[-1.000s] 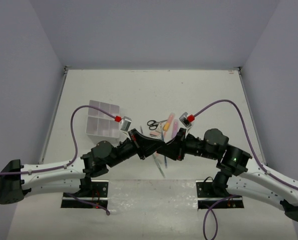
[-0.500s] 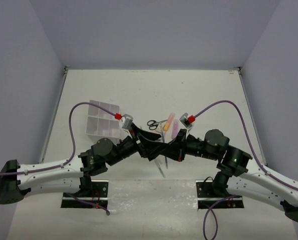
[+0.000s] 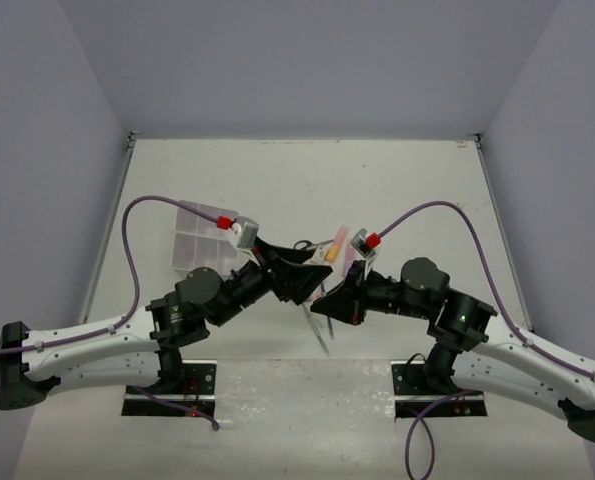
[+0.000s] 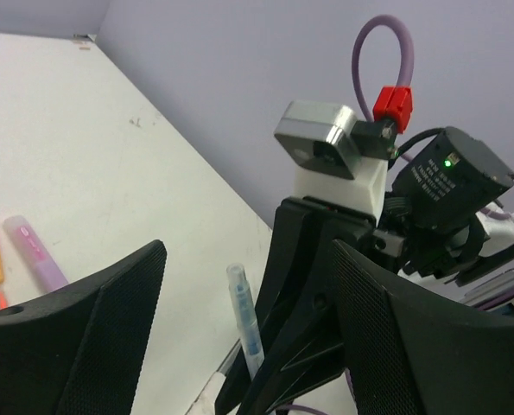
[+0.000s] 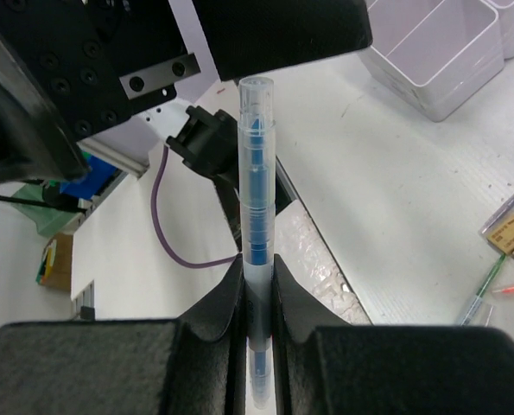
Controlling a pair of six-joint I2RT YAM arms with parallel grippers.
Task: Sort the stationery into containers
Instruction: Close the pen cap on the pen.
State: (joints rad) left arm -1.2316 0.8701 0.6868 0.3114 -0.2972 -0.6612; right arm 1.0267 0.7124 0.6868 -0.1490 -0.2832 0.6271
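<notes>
Nothing could be read: the white print on the black motor housing (image 4: 453, 180) up and right of the clear blue pen (image 4: 244, 318) was blurred, as was a tan label (image 5: 509, 232) right of that pen.

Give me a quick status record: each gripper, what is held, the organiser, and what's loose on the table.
right gripper: shut on a clear pen with blue inside, held upright above the table
left gripper: open, holding nothing, facing the right gripper with the pen's top between its fingers
organiser box: just behind the left arm, contents not clear from here
loose on table: scissors, orange marker, pink marker, thin pens near the arms
</notes>
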